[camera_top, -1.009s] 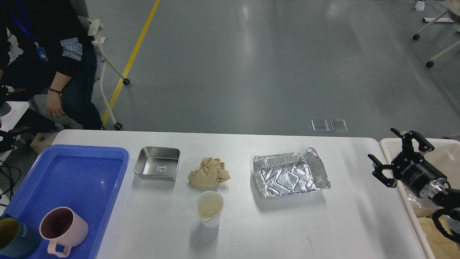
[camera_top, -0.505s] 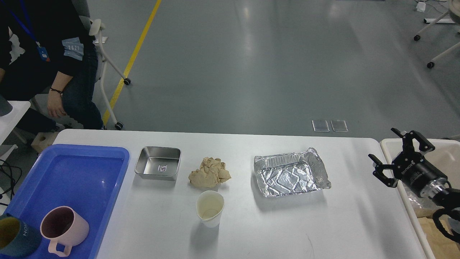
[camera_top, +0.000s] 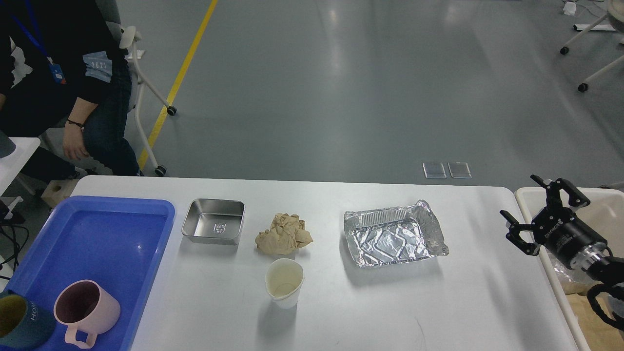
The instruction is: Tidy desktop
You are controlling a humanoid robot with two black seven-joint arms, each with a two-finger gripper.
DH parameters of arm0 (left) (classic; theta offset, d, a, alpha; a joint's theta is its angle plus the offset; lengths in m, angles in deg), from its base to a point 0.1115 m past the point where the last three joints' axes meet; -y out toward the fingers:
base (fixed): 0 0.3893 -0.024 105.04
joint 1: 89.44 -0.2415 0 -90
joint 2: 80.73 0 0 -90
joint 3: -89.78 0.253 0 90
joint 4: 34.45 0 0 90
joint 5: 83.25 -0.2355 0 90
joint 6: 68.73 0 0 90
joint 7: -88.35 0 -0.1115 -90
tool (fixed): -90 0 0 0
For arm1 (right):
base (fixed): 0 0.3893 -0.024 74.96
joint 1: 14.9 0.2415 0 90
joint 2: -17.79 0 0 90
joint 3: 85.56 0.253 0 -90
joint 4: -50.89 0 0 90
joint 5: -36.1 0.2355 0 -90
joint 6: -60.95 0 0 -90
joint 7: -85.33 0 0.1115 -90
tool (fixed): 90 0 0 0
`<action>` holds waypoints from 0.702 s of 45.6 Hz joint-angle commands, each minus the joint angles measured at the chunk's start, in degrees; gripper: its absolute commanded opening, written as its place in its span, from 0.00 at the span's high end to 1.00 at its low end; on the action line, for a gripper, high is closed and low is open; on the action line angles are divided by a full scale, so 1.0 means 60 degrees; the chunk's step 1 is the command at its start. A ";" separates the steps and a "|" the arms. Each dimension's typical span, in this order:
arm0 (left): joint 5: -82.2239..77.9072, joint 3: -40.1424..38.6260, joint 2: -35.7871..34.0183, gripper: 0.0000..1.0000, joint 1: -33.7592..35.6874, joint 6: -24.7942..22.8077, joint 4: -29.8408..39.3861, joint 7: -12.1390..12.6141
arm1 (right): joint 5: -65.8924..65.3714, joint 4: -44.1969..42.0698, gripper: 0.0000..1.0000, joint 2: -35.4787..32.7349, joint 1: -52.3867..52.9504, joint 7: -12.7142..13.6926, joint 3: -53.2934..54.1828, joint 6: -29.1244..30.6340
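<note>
A: Where's the tabletop?
B: Fills the lower part of the head view, white, rounded corners, wide. Gray floor behind it.

A: What's on it?
B: Left end: blue tray, w/ a pink mug at its near side and a teal cup just beside that, cut by the frame edge. Right of the tray, a small steel pan. Next, a crumpled brown paper wad, and just in front of it a white paper cup, upright. Further right, a crinkled foil tray, apart from the rest.

A: Right tool?
B: Right tool hangs above the tabletop's right edge, over the gap by the cream bin. Fingers spread wide, released, nothing btwn them. Well apart from the foil tray.

A: Left tool?
B: Not visible anywhere in the view.

A: Anything else?
B: Person in dark clothes seated at far left, beyond the tabletop corner, on a wheeled chair.
</note>
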 commanded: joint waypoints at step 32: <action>-0.0133 -0.0035 0.0685 0.03 0.1373 0.0152 -0.0355 0.0146 | 0.0001 0.0041 0.00 0.0013 -0.0012 0.0007 0.0000 0.0002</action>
